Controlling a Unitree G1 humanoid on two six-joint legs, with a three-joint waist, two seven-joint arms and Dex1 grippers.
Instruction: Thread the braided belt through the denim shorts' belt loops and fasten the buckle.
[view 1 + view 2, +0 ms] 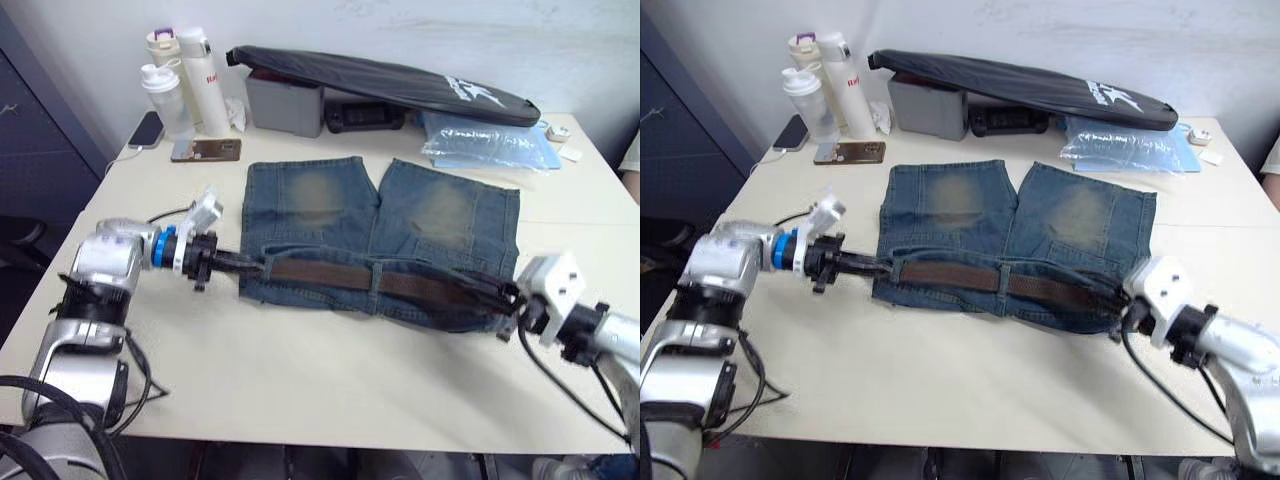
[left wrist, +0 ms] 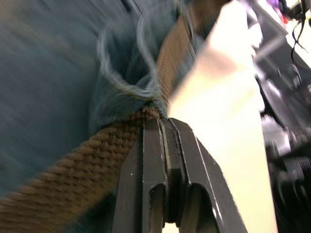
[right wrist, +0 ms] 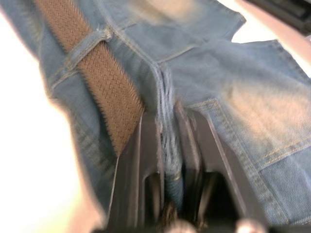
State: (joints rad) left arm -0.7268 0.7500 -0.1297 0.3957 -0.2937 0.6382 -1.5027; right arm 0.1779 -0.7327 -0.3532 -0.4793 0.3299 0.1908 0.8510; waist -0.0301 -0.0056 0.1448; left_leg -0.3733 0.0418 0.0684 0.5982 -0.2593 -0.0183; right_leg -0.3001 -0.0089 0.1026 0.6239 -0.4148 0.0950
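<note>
1. Head views: denim shorts' legs lie mid-tabletop, waistband held up toward the near edge, braided belt (image 1: 370, 281) running along it.
2. Left wrist view: left gripper (image 2: 165, 127) pinched closed beside the belt.
3. Right wrist view: right gripper (image 3: 167, 121) clamps a denim fold.

The shorts (image 1: 400, 215) are faded matt denim cloth with frayed threads along the waistband, and the belt (image 1: 345, 277) is a coarse woven braid, matt and rough. The table (image 1: 330, 370) is smooth and pale with a dull sheen; on it lie a crinkled glossy plastic bag (image 1: 487, 145), a black cloth-like case (image 1: 380, 82) with a slight sheen, and smooth plastic bottles (image 1: 185, 85). The left gripper (image 2: 166, 145) has smooth matt black fingers, and both arms have silvery metallic-looking housings.
</note>
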